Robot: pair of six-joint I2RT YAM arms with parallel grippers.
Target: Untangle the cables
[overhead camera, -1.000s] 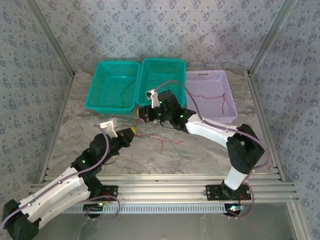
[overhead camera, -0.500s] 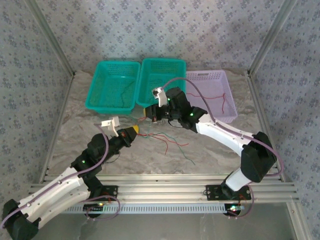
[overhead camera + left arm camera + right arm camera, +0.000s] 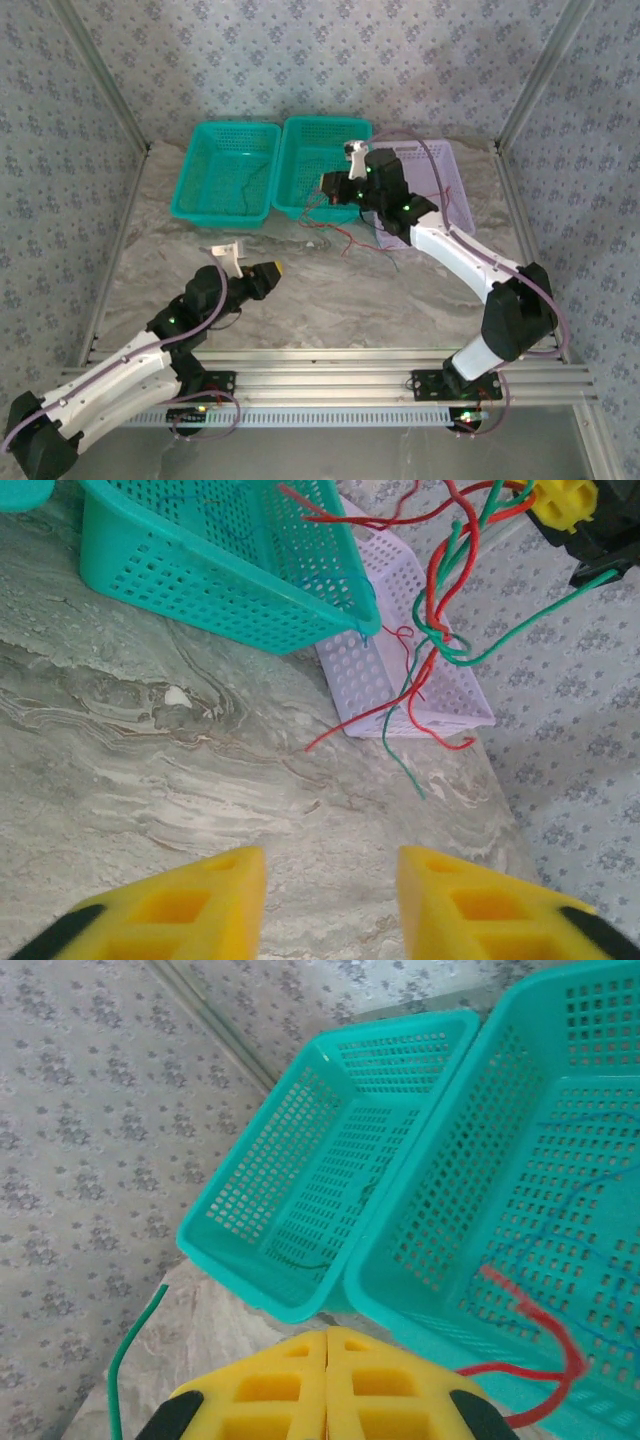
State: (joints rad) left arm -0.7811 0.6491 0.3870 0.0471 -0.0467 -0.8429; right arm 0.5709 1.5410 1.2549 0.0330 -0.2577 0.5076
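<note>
A tangle of red and green cables [image 3: 349, 237] hangs from my right gripper [image 3: 329, 188], which is shut on it at the front rim of the middle teal basket [image 3: 305, 140]. In the left wrist view the bundle [image 3: 441, 615] dangles in the air, its ends touching the table before the purple basket [image 3: 385, 675]. In the right wrist view my gripper [image 3: 327, 1380] has its pads pressed together, with a red cable [image 3: 530, 1328] to its right and a green one [image 3: 122, 1365] to its left. My left gripper [image 3: 331, 905] is open and holds nothing, well above the table [image 3: 268, 273].
Three baskets stand in a row at the back: a left teal basket [image 3: 205, 150] with a dark green wire [image 3: 305, 1262], the middle one with a blue wire [image 3: 560, 1222], and a purple basket [image 3: 452, 165] with a red wire [image 3: 446, 202]. Marble table [image 3: 330, 300] lies between the arms.
My right gripper has swung back and to the right toward the baskets, carrying the bundle off the table. The cables no longer reach my left gripper, which now stands open.
</note>
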